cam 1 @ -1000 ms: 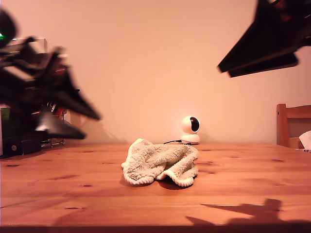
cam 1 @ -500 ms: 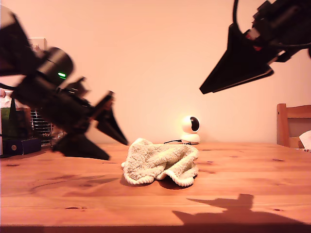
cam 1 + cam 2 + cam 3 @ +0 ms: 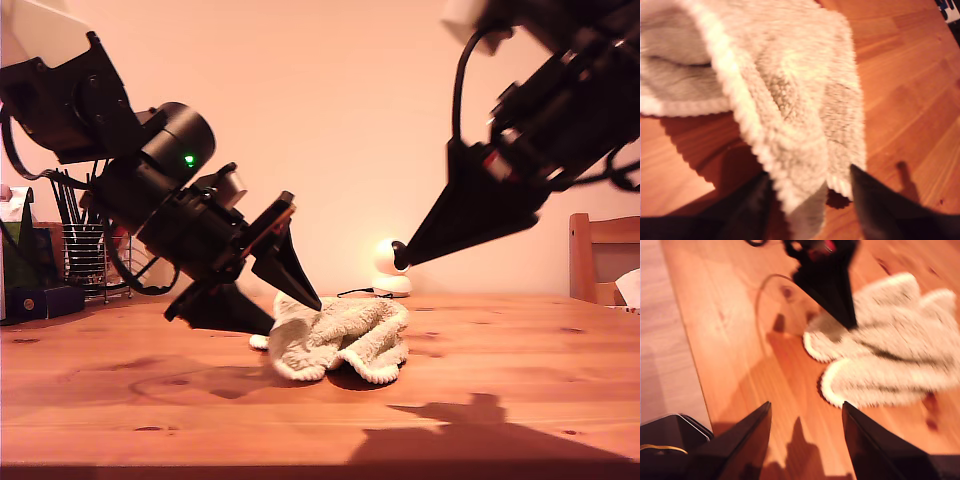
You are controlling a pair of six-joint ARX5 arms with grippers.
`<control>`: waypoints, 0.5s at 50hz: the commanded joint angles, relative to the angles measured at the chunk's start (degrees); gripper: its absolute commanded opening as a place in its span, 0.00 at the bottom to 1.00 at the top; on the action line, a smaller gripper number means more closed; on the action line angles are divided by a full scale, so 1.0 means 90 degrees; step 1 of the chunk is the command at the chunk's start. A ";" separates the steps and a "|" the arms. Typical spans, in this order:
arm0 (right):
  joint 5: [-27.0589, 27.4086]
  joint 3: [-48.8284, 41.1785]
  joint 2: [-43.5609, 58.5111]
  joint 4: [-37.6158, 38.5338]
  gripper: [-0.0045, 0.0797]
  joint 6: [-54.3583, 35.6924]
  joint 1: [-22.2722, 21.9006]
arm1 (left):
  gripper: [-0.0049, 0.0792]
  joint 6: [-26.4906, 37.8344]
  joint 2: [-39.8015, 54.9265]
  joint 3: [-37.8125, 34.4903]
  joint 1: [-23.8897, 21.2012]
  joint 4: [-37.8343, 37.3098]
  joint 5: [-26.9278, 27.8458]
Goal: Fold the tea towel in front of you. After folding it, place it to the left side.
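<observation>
The towel (image 3: 340,340) lies bunched mid-counter (image 3: 500,350), long axis running across the exterior view, bare wood open in front and to both sides of it. My first gripper (image 3: 807,200) is down at the towel's end on the exterior view's left, jaws apart with a corded edge between them. My second gripper (image 3: 805,440) hangs above, jaws apart and empty; a small camera (image 3: 390,268) stands behind by the plain wall.

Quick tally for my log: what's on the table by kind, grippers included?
Tea towel: 1
White camera: 1
Wire utensil holder: 1
Grippers: 2, my first gripper and my second gripper
Total: 5
</observation>
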 commanded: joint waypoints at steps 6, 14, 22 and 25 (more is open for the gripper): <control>0.0359 0.0068 0.0590 0.0602 0.53 -0.0413 0.0160 | 0.03 0.0051 0.0136 0.0022 -0.0007 0.0044 0.0265; 0.0724 0.0068 0.1032 0.0882 0.53 -0.0658 0.0194 | 0.04 -0.0039 0.0012 0.0148 0.0029 -0.0075 0.0743; 0.0828 0.0068 0.1309 0.1258 0.53 -0.0644 0.0194 | 0.04 -0.0177 -0.0398 0.0206 0.0029 -0.0199 0.1001; 0.0828 0.0068 0.1384 0.1382 0.53 -0.0612 0.0194 | 0.04 -0.0189 -0.0578 0.0206 0.0029 -0.0211 0.1052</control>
